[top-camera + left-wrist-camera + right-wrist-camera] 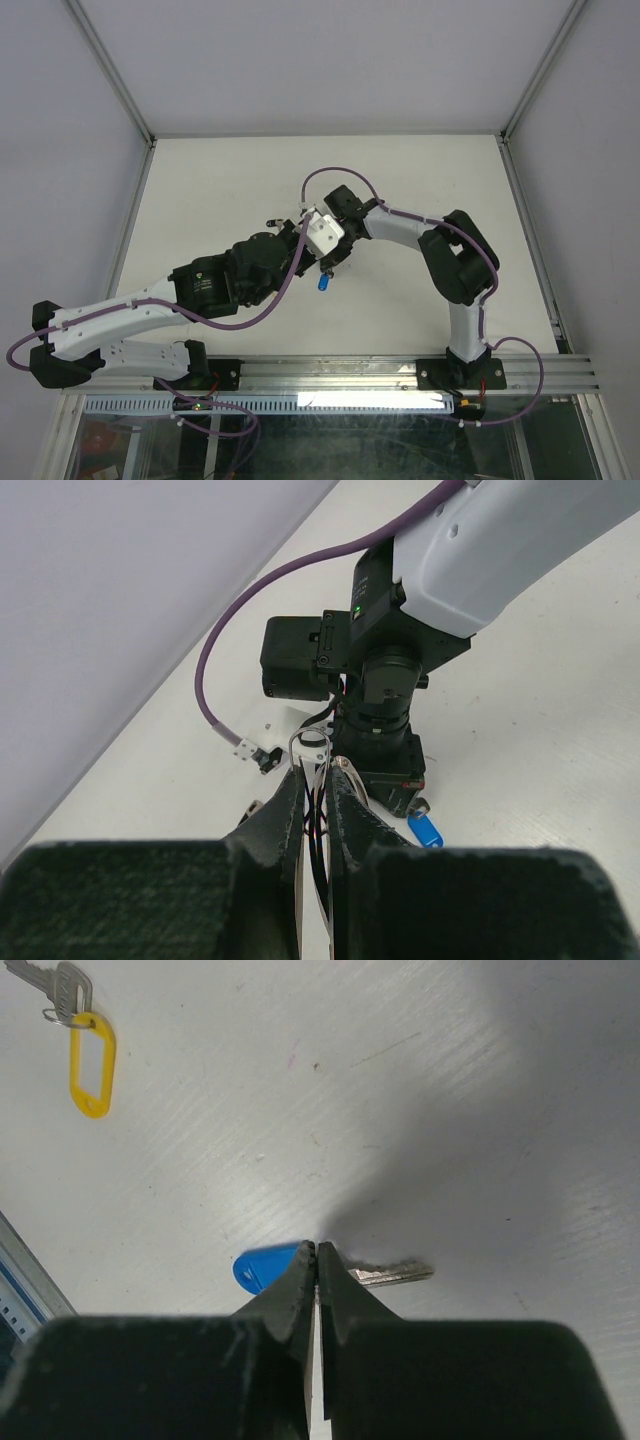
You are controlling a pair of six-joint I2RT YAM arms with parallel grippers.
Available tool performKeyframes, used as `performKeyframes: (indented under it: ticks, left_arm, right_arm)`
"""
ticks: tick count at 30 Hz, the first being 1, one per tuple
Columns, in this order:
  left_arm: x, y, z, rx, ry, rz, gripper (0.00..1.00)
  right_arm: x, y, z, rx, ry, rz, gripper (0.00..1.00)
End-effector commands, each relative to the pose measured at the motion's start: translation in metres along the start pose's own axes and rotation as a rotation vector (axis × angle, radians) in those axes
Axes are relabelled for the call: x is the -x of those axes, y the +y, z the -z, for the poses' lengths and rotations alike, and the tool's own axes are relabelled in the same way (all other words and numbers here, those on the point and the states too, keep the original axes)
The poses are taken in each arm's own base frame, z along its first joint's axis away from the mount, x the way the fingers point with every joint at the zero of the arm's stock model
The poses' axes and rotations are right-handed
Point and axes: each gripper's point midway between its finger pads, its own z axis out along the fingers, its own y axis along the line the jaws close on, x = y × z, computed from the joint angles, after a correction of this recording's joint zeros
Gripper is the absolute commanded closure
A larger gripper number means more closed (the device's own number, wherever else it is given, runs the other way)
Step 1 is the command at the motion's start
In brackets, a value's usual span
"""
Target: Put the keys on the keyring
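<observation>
Both arms meet at mid-bench. From above, the white bench [220,190] runs bare to the back wall and out to both side walls. The metal rail [400,372] closes the near edge, where the 2 bases sit. The tightest spot is the centre, where the 2 wrists nearly touch.

The left tool [318,770] is clamped on the keyring [312,746]. Its own camera shows the thin wire loop standing up edge-on between the 2 dark fingers, with the top arc poking out above the tips. Just beyond that loop is the right arm [480,550], its black wrist block very near. A purple cable [215,670] curves down beside it.

The right tool [317,1252] has its fingers together, only a hairline between them. The tips sit right over the blue key [265,1268], which lies flat. Its blue head shows to the left of the tips and its silver blade to the right. I cannot tell whether the tips touch the key.

Only the right wrist view shows the yellow-tag key [92,1063]. It lies on the bench well apart from the blue one, its silver key cut off at that picture's top-left corner. I cannot find it in the overhead view. The overhead view does show the blue key, on open bench just on the near side of the 2 tools. The left wrist view catches that blue head too, beneath the right arm's wrist.
</observation>
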Motion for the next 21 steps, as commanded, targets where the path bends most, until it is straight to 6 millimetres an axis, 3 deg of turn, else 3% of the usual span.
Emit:
performKeyframes:
  ticks: [1,7,12,18,21]
  left_arm:
    - [0.011,0.008,0.004,0.026,-0.042,0.036,1.00]
    - [0.015,0.010,0.010,0.021,-0.091,0.052,1.00]
    - [0.028,0.013,0.018,0.004,-0.162,0.079,1.00]
    - [0.044,0.011,0.023,-0.035,-0.223,0.081,1.00]
    - [0.052,0.009,0.023,-0.058,-0.243,0.086,1.00]
  right_arm:
    - [0.018,0.014,0.018,0.022,-0.077,0.039,1.00]
    - [0.038,0.023,0.061,0.003,-0.249,0.031,1.00]
    - [0.052,0.030,0.108,-0.023,-0.414,0.047,1.00]
    - [0.072,0.048,0.180,-0.035,-0.673,0.106,1.00]
    - [0.082,0.069,0.225,-0.028,-0.842,0.191,1.00]
